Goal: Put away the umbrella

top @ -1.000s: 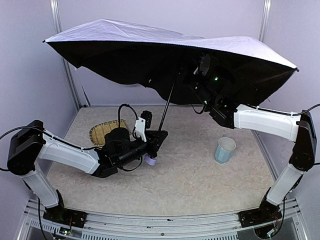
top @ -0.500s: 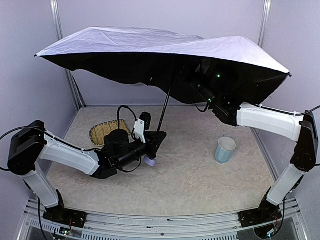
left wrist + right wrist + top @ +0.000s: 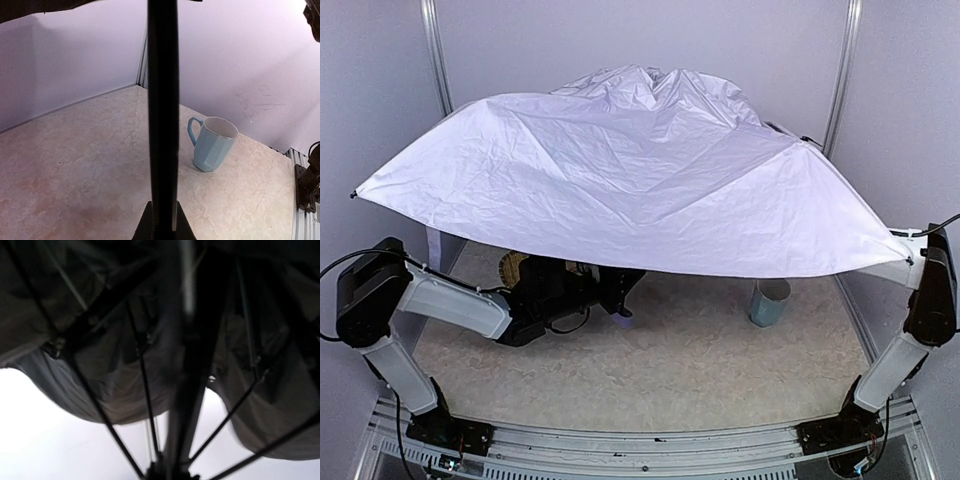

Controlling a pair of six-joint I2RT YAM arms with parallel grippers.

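Observation:
The umbrella's pale lavender canopy [image 3: 630, 170] hangs half collapsed over the middle of the top view, sloping down on all sides. My left gripper [image 3: 620, 292] sits under its front edge, just above the lavender handle [image 3: 623, 318]. In the left wrist view it [image 3: 162, 226] is shut on the black shaft [image 3: 162, 100], which rises straight up. The canopy hides my right gripper in the top view. In the blurred right wrist view the ribs [image 3: 142, 385] and shaft [image 3: 195, 365] converge at my right gripper [image 3: 170, 472], which appears shut on the sliding hub.
A light blue mug [image 3: 770, 302] stands right of centre under the canopy edge and also shows in the left wrist view [image 3: 212, 145]. The woven straw tray [image 3: 508, 266] peeks out at the left. The right arm's elbow [image 3: 928, 290] stands by the right wall.
The canopy has dropped from a taut open dome into a sagging tent, now covering the right forearm and gripper. The left gripper has stayed on the shaft.

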